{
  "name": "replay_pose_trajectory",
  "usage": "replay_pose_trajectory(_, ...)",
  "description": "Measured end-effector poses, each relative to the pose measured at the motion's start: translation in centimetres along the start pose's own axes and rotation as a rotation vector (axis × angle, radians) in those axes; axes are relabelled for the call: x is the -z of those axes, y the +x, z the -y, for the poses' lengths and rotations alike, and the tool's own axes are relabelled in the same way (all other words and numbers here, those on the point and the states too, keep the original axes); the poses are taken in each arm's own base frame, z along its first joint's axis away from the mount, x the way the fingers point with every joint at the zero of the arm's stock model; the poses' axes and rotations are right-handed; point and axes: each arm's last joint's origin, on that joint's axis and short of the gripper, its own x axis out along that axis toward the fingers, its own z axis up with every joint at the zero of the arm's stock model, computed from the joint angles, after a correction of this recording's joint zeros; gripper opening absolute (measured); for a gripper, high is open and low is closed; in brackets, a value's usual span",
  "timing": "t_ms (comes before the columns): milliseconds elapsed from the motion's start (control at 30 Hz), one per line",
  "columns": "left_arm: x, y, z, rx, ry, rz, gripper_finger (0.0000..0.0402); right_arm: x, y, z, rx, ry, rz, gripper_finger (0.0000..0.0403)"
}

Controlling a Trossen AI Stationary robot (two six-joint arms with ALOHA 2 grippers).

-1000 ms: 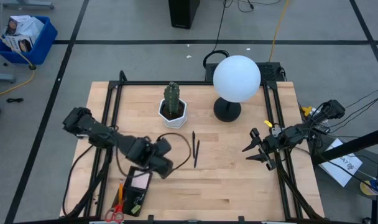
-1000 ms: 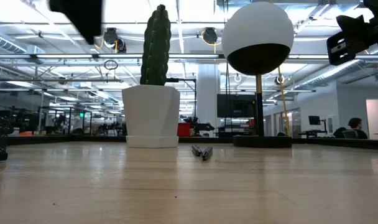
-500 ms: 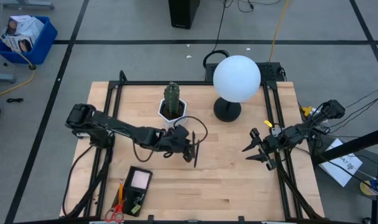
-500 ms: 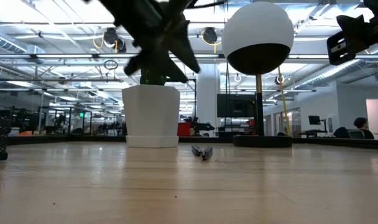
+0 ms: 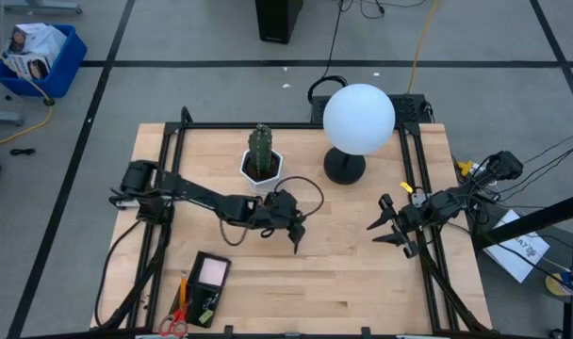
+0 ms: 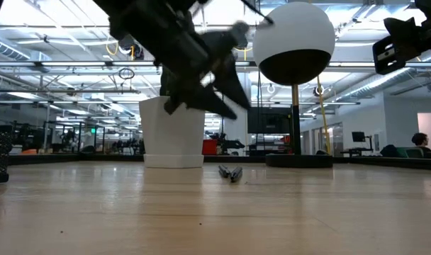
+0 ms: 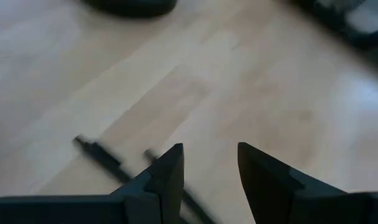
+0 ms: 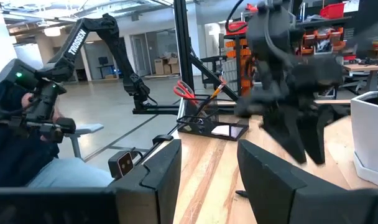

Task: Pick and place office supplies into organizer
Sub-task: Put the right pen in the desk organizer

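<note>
Two thin dark pens [image 6: 230, 172] lie side by side on the wooden table in front of the cactus pot; they also show in the left wrist view [image 7: 99, 151]. My left gripper [image 5: 293, 235] hangs open just above them, touching nothing; its fingers [image 7: 170, 171] stand over the pens' near ends. The black organizer [image 5: 207, 284] sits at the table's near left and holds the red-handled scissors [image 5: 177, 322], the orange pencil [image 5: 183, 282] and the pink sticky-note pad [image 5: 212, 271]. My right gripper [image 5: 383, 226] waits open and empty at the table's right side.
A cactus in a white faceted pot [image 5: 261, 162] stands just beyond the pens. A white globe lamp [image 5: 358, 118] on a black base stands at the far right. A seated person [image 8: 27, 124] shows beyond the table's far right corner. Bare wood lies between the pens and my right gripper.
My left gripper has gone from above the organizer toward the table's right and far side, and has come down over the two pens. The pens have kept still.
</note>
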Motion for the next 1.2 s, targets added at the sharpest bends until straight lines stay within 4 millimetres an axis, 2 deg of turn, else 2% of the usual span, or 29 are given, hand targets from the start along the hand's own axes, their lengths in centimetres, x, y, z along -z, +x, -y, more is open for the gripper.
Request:
replay_pose_trajectory(100,0.5,1.2,-0.6,-0.083,-0.018,-0.078,0.0157,0.0,0.0,0.0,0.0,0.0,0.001,0.0153)
replay_pose_trajectory(267,0.1,2.3,-0.2,-0.077,-0.07,-0.12,0.0156,0.0,0.0,0.0,0.0,0.0,0.001,0.0153)
replay_pose_trajectory(433,0.6,2.7,0.5,-0.077,-0.06,-0.135,0.0156,0.0,0.0,0.0,0.0,0.0,0.001,0.0153)
replay_pose_trajectory(567,1.0,2.9,-0.1,-0.138,-0.069,-0.141,0.0156,0.0,0.0,0.0,0.0,0.0,0.002,0.0153)
replay_pose_trajectory(767,0.5,3.4,-0.7,-0.156,-0.078,-0.117,0.0156,0.0,0.0,0.0,0.0,0.0,0.0,0.0153)
replay_pose_trajectory(1000,2.1,4.9,-1.4,-0.196,-0.049,-0.173,0.0156,0.0,0.0,0.0,0.0,0.0,0.002,0.0153)
replay_pose_trajectory(1200,2.7,5.7,-1.4,-0.184,-0.052,-0.172,0.0156,0.1,0.1,0.0,0.0,-0.001,-0.006,0.0153)
